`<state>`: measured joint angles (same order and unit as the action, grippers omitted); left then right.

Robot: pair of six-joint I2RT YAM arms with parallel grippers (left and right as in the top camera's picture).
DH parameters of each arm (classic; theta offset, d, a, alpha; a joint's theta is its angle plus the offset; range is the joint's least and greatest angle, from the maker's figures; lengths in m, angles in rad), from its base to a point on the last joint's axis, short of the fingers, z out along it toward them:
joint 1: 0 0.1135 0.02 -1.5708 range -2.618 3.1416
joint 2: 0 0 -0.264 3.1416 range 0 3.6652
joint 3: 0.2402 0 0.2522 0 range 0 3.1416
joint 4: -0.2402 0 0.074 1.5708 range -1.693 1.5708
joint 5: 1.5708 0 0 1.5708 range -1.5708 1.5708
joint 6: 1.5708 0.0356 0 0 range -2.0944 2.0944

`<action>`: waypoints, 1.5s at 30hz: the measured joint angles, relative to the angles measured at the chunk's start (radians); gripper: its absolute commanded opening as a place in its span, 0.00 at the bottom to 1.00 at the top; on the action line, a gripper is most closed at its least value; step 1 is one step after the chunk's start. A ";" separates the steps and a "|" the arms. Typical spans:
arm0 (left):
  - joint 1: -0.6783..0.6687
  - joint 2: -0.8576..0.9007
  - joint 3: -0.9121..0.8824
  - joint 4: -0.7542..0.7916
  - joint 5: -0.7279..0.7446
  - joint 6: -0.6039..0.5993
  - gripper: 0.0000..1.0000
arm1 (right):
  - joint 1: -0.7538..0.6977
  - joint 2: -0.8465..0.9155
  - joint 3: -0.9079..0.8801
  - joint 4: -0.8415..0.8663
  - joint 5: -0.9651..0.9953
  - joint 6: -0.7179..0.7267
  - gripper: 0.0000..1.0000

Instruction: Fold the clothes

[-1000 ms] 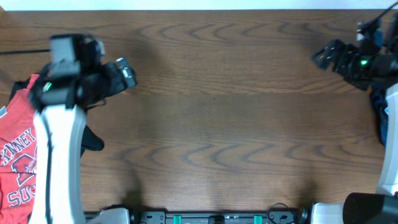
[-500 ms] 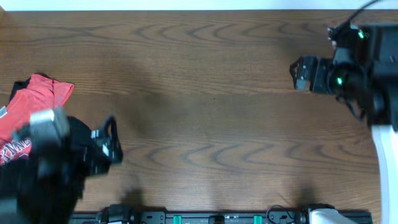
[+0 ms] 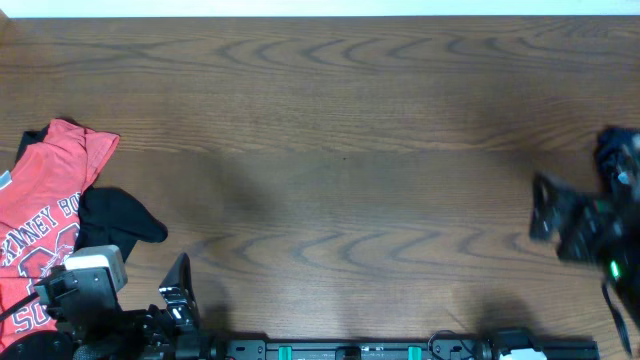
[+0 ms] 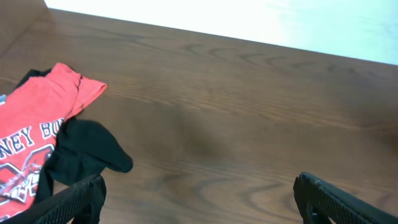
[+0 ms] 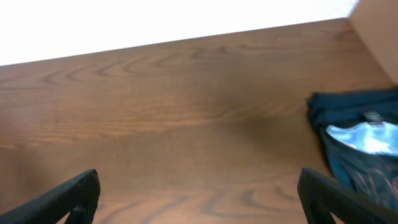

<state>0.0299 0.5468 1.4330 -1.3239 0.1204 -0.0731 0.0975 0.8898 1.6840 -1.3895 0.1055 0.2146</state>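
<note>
A red white-lettered T-shirt [image 3: 45, 215] lies crumpled at the table's left edge, with a black garment [image 3: 122, 216] sticking out from under its right side. Both show in the left wrist view, the T-shirt [image 4: 37, 115] and the black garment [image 4: 90, 152]. My left gripper [image 3: 180, 295] is open and empty at the front edge, right of the pile; its fingers [image 4: 199, 202] are spread wide over bare wood. My right gripper [image 3: 545, 208] is blurred at the right edge, open and empty [image 5: 199, 199]. A dark blue garment [image 5: 354, 140] with a pale patch lies at the far right.
The brown wooden table [image 3: 340, 160] runs to a white strip along its back edge. The arm bases and a black rail [image 3: 350, 350] sit along the front edge. The dark blue garment also shows at the right edge in the overhead view [image 3: 612, 150].
My left arm has swung from the back left down to the front edge. My right arm has moved from the back right toward the front right. The clothes have not moved.
</note>
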 measured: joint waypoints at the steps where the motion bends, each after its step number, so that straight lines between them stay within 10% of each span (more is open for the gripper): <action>1: -0.014 0.000 0.000 0.003 -0.014 0.000 0.98 | 0.000 -0.027 0.000 -0.022 0.008 0.006 0.99; 45: -0.071 0.000 0.000 0.022 -0.075 0.003 0.98 | 0.000 -0.111 0.000 -0.185 0.025 0.046 0.99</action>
<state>-0.0414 0.5468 1.4330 -1.3022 0.0452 -0.0704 0.0975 0.7784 1.6840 -1.5742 0.1307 0.2604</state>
